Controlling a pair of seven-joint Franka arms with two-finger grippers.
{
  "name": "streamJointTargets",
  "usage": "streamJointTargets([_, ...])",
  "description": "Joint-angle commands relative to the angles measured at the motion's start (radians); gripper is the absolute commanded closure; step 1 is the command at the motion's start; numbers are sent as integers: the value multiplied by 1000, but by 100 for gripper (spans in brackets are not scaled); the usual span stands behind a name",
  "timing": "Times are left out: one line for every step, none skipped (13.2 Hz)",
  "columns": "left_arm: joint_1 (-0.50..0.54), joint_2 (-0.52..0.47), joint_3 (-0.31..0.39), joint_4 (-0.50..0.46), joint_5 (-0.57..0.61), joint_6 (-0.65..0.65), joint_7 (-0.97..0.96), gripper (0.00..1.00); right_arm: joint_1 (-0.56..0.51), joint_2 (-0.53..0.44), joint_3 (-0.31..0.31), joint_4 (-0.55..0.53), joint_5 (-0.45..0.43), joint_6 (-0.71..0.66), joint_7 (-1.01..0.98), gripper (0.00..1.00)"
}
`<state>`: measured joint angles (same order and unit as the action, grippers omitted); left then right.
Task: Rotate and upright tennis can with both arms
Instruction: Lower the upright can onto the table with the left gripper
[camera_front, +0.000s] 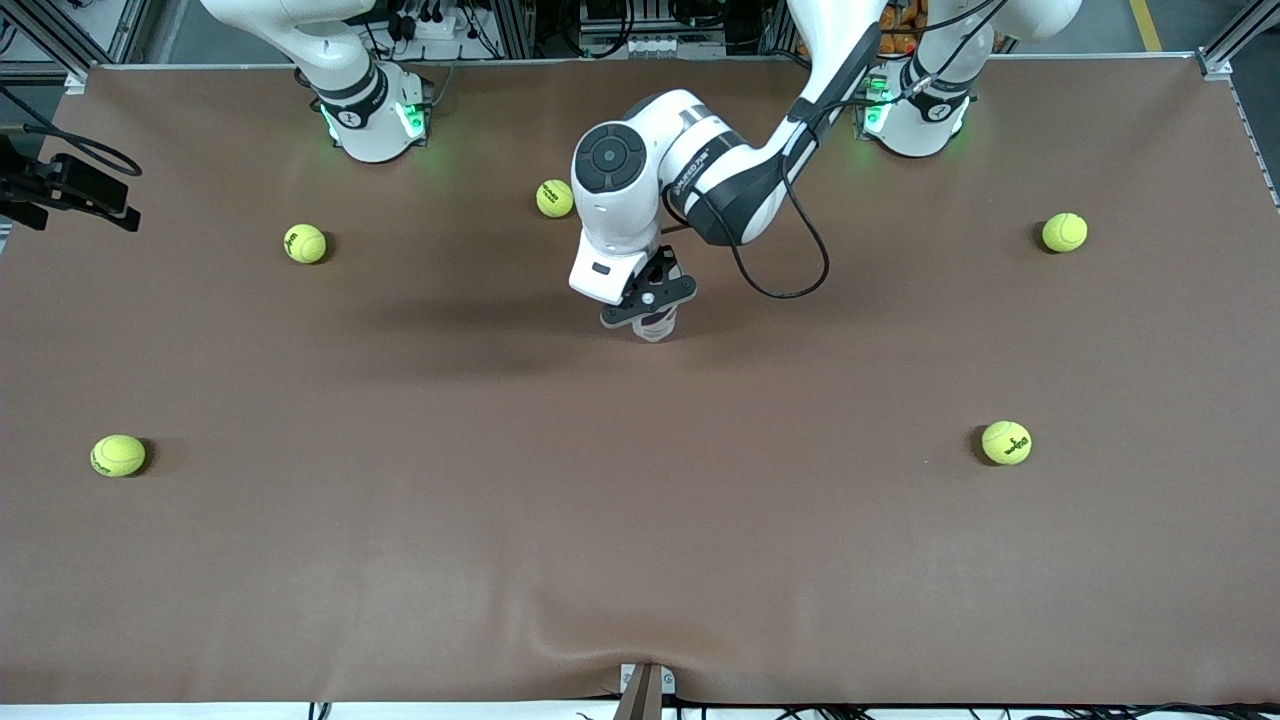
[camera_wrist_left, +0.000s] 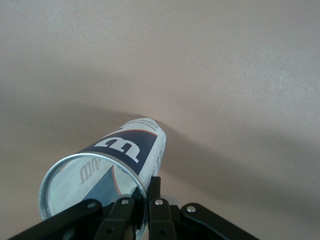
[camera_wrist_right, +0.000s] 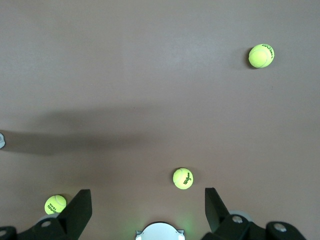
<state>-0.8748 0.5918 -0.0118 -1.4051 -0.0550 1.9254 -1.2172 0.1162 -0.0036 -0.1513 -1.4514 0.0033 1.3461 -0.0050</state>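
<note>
The tennis can (camera_front: 656, 326) is in the middle of the table, almost hidden under my left gripper (camera_front: 650, 300). In the left wrist view the can (camera_wrist_left: 127, 150) shows its white and navy label with the "W" and its silver rim. Its lower end rests on or just above the table. My left gripper (camera_wrist_left: 147, 187) is shut on the rim, one finger inside the can and one outside. My right gripper (camera_wrist_right: 148, 197) is open and empty, high over the table near its own base. It is at the left edge of the front view.
Several yellow-green tennis balls lie scattered: one (camera_front: 554, 198) near the left arm's elbow, one (camera_front: 305, 243) near the right arm's base, and others (camera_front: 1064, 232) (camera_front: 1006, 442) (camera_front: 118, 455) toward the table's ends. The right gripper (camera_front: 70, 185) overhangs the edge at the right arm's end.
</note>
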Motion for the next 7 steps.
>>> streamJointTargets([-12, 10, 10, 17, 24, 18, -24, 76, 5, -4, 1, -6, -16, 4, 7, 0])
streamJointTargets([-12, 14, 10, 18, 24, 23, -24, 71, 5, -4, 1, -6, -16, 4, 7, 0])
streamJointTargets([-12, 14, 10, 17, 24, 27, -24, 68, 5, -6, 1, -6, -16, 4, 7, 0])
streamJointTargets([-12, 16, 10, 17, 23, 30, -24, 68, 7, -4, 1, -6, -16, 4, 7, 0])
streamJointTargets([-12, 14, 10, 17, 23, 33, -24, 68, 7, -4, 1, -6, -16, 4, 7, 0])
streamJointTargets([-12, 14, 10, 17, 23, 33, -24, 67, 7, -4, 1, -6, -16, 4, 7, 0])
streamJointTargets([-12, 11, 10, 17, 23, 33, -24, 63, 7, -4, 1, -6, -16, 4, 7, 0])
